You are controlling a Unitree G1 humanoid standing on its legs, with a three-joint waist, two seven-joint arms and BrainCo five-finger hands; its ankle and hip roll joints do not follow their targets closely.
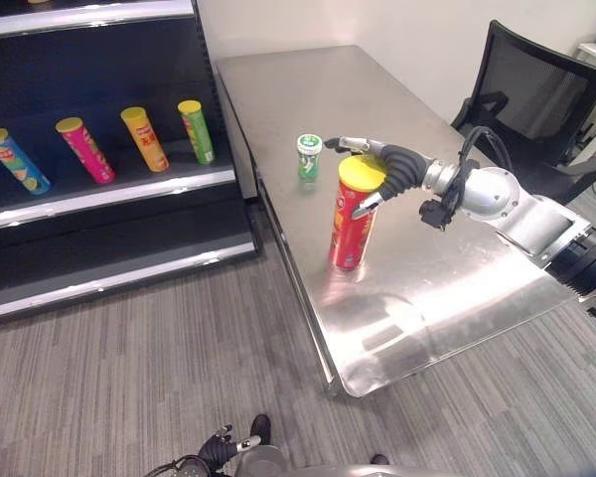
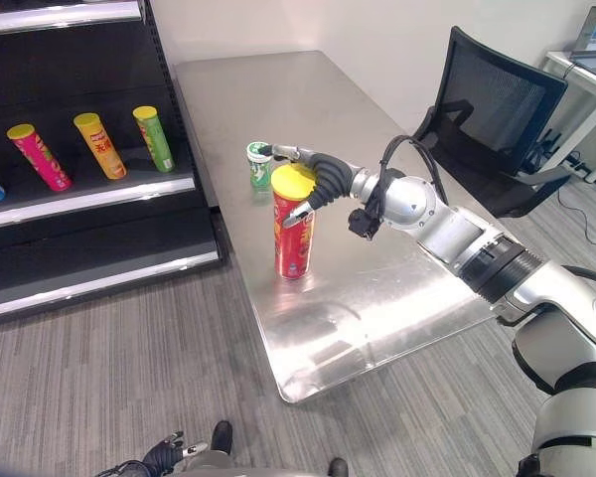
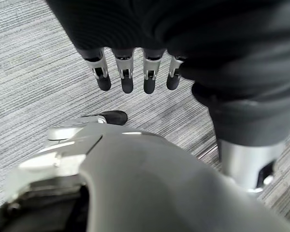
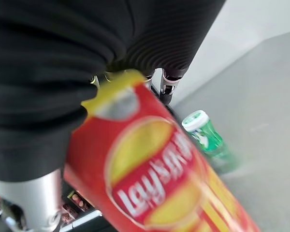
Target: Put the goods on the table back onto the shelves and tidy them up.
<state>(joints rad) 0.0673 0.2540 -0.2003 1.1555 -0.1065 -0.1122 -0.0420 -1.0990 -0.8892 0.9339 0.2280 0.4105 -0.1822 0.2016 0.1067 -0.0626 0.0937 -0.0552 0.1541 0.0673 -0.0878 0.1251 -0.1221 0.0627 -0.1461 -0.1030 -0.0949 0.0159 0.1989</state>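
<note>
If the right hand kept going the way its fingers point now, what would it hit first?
Probably the small green bottle: the right hand is at the red can, its upper fingers reaching over the yellow lid toward the bottle. Depth is uncertain; they may pass just above it.

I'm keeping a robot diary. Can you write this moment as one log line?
right hand: closing round red chip can | can: upright on table | green bottle: behind can | left hand: idle, open

Five crisp tubes (image 1: 353,219), one green bottle (image 1: 309,157)
</note>
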